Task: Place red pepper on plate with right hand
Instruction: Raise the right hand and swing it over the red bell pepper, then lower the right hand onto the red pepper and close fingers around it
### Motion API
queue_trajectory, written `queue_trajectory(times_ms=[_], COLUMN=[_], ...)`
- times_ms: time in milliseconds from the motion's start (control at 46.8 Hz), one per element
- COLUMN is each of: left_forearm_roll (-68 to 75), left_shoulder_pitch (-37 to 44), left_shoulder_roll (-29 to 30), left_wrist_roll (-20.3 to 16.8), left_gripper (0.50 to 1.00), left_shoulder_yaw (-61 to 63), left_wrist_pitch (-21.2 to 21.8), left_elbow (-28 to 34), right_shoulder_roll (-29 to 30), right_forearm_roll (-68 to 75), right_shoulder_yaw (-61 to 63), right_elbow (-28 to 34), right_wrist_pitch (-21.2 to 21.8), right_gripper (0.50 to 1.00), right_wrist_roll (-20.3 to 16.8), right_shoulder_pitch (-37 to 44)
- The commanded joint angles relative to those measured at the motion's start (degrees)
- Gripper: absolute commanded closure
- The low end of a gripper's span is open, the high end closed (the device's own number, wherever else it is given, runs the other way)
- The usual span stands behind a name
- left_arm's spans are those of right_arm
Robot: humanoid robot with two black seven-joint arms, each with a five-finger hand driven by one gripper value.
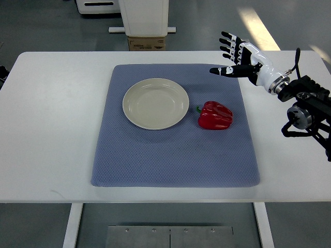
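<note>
Fingers (230, 44) spread wide, gripping nothing, right hand (243, 58) hovering at two o'clock over the desk (57, 129); red pepper (215, 115) lies on the mat (176, 160), just at three o'clock of the plate (155, 103); best move toward the front of the table to get over it, turning fingers down, then lower, wrap its body

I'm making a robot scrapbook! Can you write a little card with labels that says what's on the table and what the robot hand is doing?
table: white
mat: blue-grey cloth, lying on the table
plate: cream, empty, on the mat's left half
red pepper: on the mat, just right of the plate, not touching it
right hand: open, fingers spread, above the mat's far right corner, holding nothing
left hand: not in view
pepper on plate: not yet
</note>
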Motion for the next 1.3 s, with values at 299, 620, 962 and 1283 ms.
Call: queue_trajectory(times_ms=[299, 620, 962, 1283], left_forearm_roll=[0.0, 0.0, 0.0, 0.0], left_shoulder_pitch=[0.0, 0.0, 0.0, 0.0], left_shoulder_roll=[0.0, 0.0, 0.0, 0.0], left_wrist_roll=[0.0, 0.0, 0.0, 0.0], left_gripper=[0.5, 0.5, 0.5, 0.5], left_shoulder_yaw=[0.0, 0.0, 0.0, 0.0], left_wrist_pitch=[0.0, 0.0, 0.0, 0.0], left_elbow=[0.0, 0.0, 0.0, 0.0], right_shoulder_roll=[-3.6, -4.7, -4.9, -4.4], right_forearm_roll=[-0.2, -0.6, -0.7, -1.5], right_shoulder_yaw=[-13.7, -20.5, -30.3, -38.2], right_elbow=[3.2, 3.3, 3.4, 3.5], right_wrist_pitch=[1.3, 1.3, 1.0, 1.0], right_gripper=[0.509, 0.509, 0.511, 0.511], right_wrist_roll=[1.4, 1.6, 1.7, 2.0], right_shoulder_pitch=[7.7, 11.7, 17.7, 21.4])
